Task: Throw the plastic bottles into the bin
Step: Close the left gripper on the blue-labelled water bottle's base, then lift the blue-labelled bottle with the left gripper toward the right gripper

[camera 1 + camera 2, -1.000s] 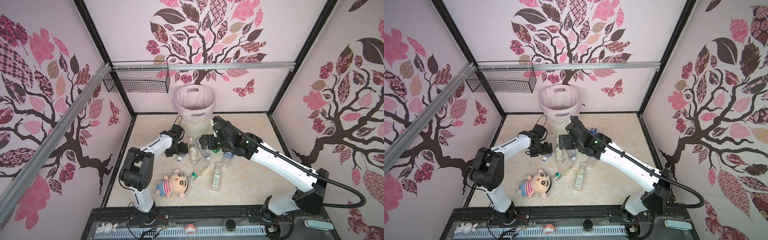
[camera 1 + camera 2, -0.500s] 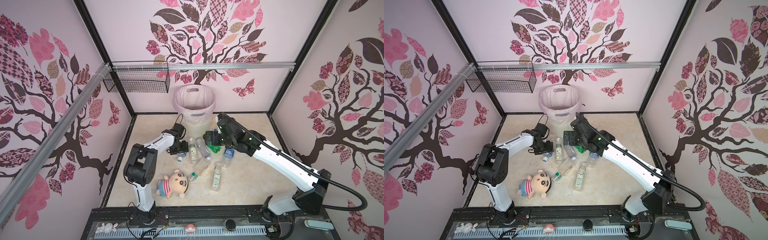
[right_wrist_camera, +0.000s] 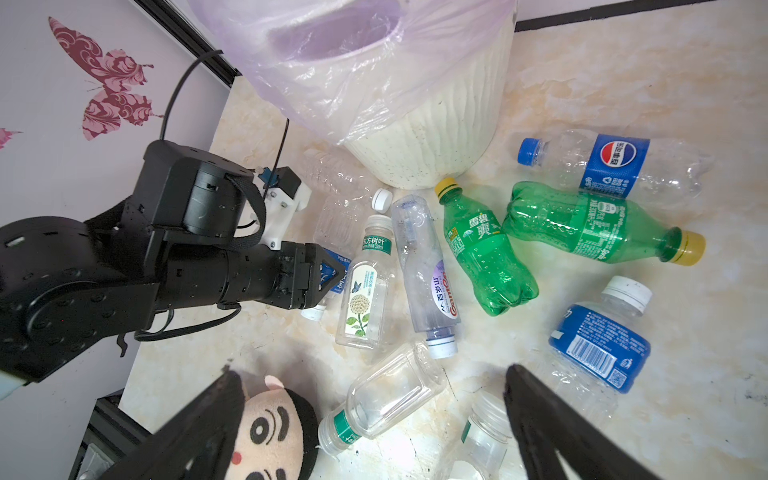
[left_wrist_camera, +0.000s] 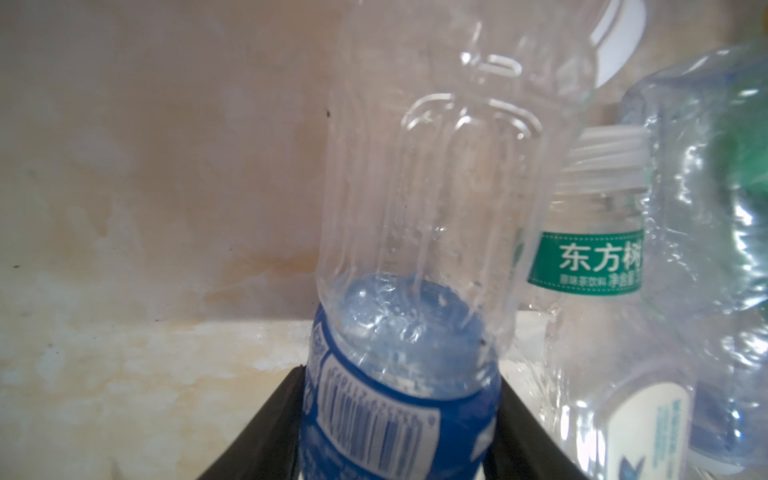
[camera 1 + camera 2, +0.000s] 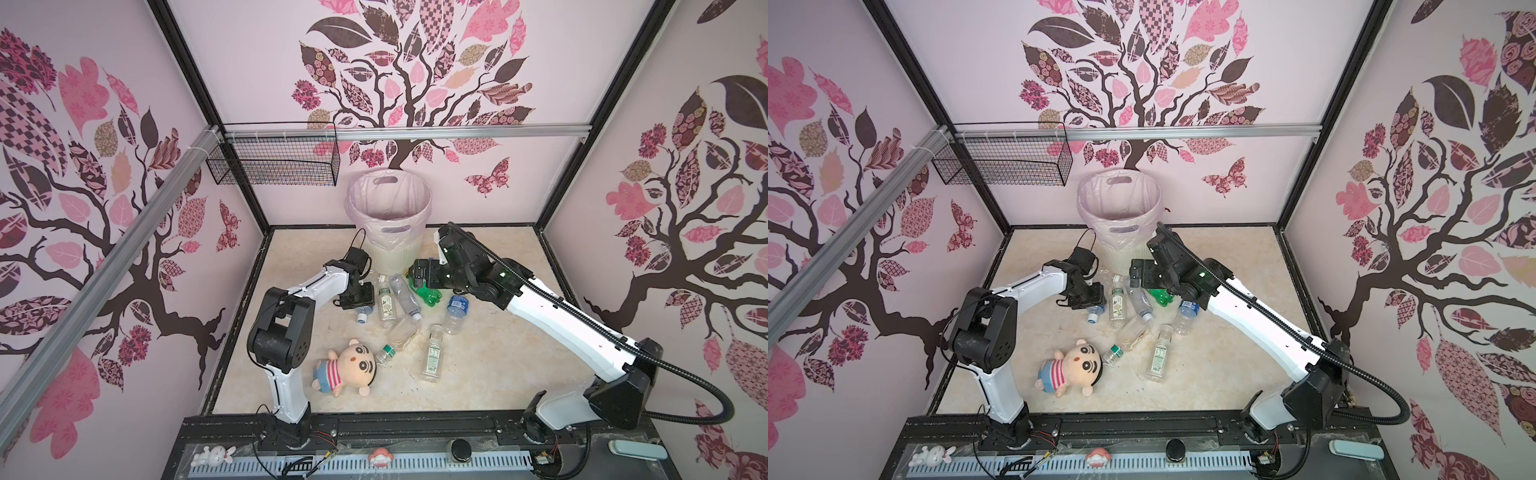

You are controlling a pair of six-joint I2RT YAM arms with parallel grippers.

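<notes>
Since a second ago the right gripper has shifted a little toward the far side, and the left gripper has narrowed onto a blue-labelled bottle. In the left wrist view its black fingers lie flush against both sides of the glossy wrap, clamped on it. The bottle's clear, fluted body lies on its side on the floor, a smooth cream surface with marble veining, at the left edge of the pile. The right gripper's tapered black fingers stand wide apart with nothing between them, above the plastic bottles. These lie scattered on the floor just in front of the bin, a round cream tub with a finely ribbed wall at the far centre. A thin, crinkled pale pink bag is folded over its rim. Right of the held bottle lie a flat-sided clear bottle with a green-white label and a slim crumpled clear one. Further right are two waisted green bottles with yellow caps, touching each other. A cola bottle with a blue cap lies beside the bin's foot, and a squat blue-wrapped bottle with a white ridged cap lies to the right. Nearer, a squarish clear bottle points its neck at a soft plush doll in a striped shirt. A black wire basket hangs on the far wall, left of the bin.
</notes>
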